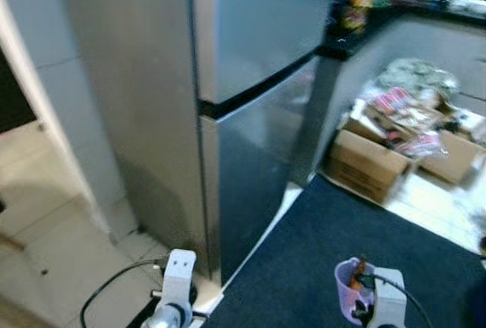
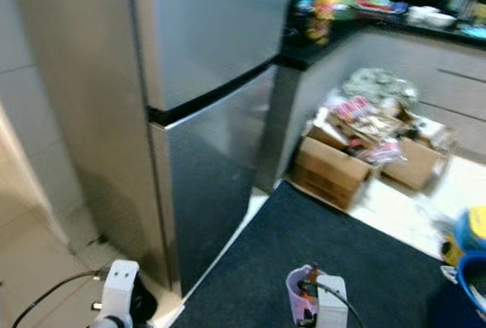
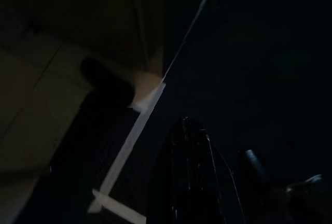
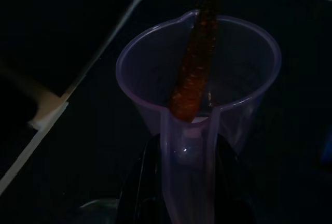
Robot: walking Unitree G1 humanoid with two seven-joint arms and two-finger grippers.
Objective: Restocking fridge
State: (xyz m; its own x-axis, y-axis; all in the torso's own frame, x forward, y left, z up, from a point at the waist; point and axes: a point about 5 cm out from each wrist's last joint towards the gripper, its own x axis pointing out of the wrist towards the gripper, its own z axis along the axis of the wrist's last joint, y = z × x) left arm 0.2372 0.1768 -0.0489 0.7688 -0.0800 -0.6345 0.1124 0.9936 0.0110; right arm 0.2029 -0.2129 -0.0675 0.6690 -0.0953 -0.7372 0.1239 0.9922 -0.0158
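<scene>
While the fridge (image 1: 250,77) stands shut, the right end effector (image 4: 187,182) grips a carrot-holding purple jug (image 4: 207,79).

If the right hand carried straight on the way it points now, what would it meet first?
Probably the dark mat. The right hand, shut on the purple jug's handle with a carrot inside, points down at it. Depth is unclear.
</scene>
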